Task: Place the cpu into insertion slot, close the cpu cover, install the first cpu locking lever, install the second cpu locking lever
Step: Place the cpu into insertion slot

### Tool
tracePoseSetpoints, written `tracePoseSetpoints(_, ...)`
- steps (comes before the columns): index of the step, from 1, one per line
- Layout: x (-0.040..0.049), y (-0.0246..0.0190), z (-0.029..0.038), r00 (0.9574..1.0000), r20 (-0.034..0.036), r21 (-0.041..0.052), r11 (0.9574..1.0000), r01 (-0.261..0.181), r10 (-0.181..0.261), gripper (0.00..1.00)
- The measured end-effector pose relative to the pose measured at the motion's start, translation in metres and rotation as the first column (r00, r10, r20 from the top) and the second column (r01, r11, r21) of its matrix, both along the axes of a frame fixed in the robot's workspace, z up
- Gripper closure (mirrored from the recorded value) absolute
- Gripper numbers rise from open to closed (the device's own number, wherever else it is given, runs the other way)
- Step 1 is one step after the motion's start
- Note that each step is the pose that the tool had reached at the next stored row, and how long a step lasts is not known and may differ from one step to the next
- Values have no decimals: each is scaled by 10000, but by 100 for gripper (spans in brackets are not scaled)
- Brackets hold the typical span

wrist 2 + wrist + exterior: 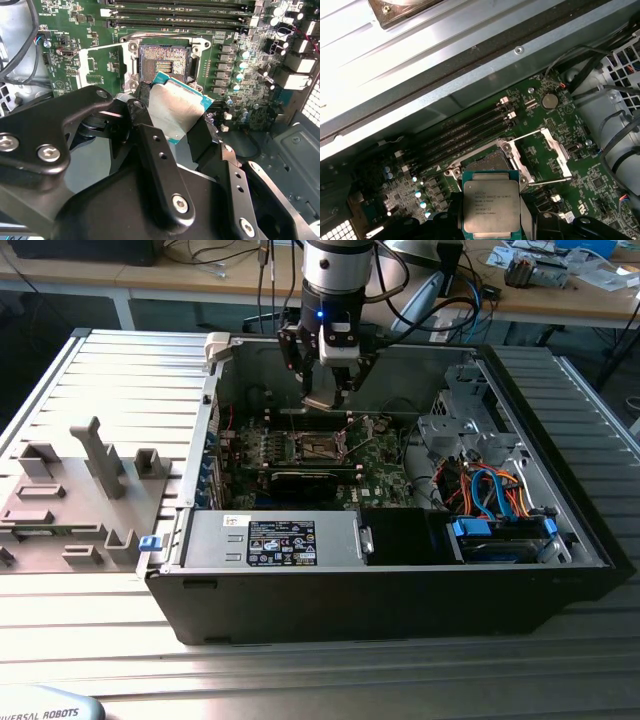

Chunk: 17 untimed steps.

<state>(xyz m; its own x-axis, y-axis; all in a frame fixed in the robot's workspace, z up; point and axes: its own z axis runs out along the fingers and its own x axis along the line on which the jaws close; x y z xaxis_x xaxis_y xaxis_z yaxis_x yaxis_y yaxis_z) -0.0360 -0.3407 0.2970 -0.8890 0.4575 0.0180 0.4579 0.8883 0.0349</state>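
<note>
Hovering inside the open computer case [400, 600] toward its far wall, the gripper [327, 395] pinches the cpu [491, 207] by two opposite edges, fingers closed on it. The chip hangs just above the insertion slot [162, 62], which lies bare on the green motherboard [65, 30]. Beside the slot, the cpu cover [554, 149] stands swung open.
</note>
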Motion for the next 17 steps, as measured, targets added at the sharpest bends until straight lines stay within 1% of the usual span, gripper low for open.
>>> tracePoseSetpoints(17,0,0,0,9999,0,0,9999,145,-145,46)
